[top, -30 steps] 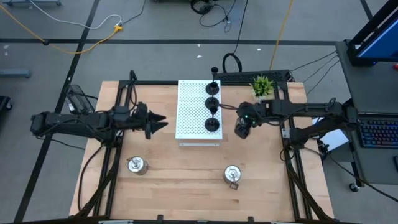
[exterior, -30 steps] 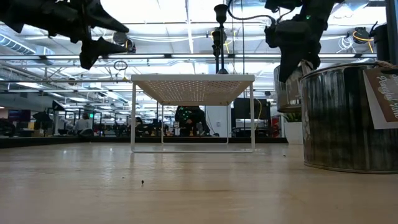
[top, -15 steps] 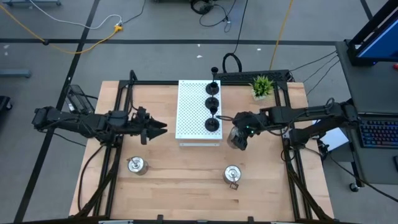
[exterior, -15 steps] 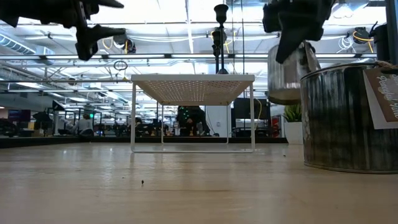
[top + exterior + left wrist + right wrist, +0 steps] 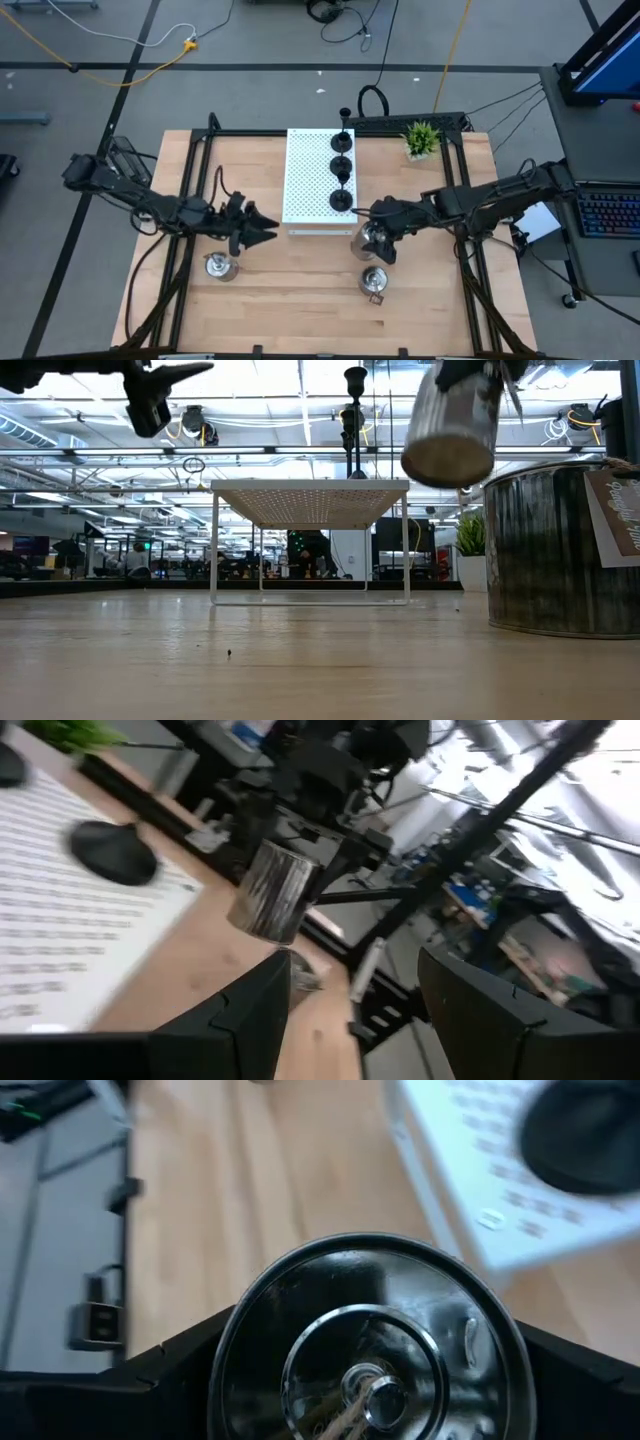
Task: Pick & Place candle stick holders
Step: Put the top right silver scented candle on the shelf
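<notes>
1. Silver holder (image 5: 373, 281), near edge of the surface (image 5: 290, 285), right of centre; stands alone, a tag at its side.
2. Second silver holder (image 5: 219, 266), near left part of the surface; stands alone.
3. Left pincer (image 5: 262, 230), just above and beyond that holder; fingers apart, nothing between them.
4. Right pincer (image 5: 372, 238), fingers clamped on a third silver holder (image 5: 365, 241); holder lifted clear of the surface, mid-air just off the board's near right corner, lidded top facing the wrist camera.
5. White board (image 5: 313, 180), centre of the surface, raised on legs.
6. Three black holders (image 5: 341, 168), in a row along the board's right edge, the farthest at its far corner.
7. Green plant (image 5: 421, 138), far right corner.
</notes>
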Action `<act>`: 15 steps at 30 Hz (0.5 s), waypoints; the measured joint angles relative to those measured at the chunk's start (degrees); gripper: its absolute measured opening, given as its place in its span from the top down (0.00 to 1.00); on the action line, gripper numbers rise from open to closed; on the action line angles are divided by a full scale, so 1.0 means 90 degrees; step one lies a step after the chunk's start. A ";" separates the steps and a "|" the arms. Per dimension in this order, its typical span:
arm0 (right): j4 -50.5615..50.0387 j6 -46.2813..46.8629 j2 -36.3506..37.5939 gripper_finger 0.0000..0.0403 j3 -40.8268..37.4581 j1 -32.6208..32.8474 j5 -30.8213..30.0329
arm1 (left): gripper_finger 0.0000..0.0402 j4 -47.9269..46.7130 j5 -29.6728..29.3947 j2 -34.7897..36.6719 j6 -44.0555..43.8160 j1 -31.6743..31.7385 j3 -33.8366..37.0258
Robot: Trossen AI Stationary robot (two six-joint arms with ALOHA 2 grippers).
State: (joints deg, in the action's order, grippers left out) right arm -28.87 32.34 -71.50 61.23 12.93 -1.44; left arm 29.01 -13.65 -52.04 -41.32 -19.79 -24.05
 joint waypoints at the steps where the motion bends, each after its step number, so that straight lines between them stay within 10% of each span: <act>1: 0.0135 0.0000 0.0000 0.15 0.0000 0.0082 -0.0015 | 0.44 0.0199 0.0000 -0.0117 0.0000 -0.0090 0.0000; 15: 0.1710 -0.0022 -0.0324 0.15 0.0229 0.0753 -0.0544 | 0.44 0.0781 0.0012 -0.0924 0.1113 -0.0759 -0.0957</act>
State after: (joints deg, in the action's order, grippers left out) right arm -13.48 32.14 -74.42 63.30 19.70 -6.33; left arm 36.05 -13.54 -60.35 -31.31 -26.62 -32.67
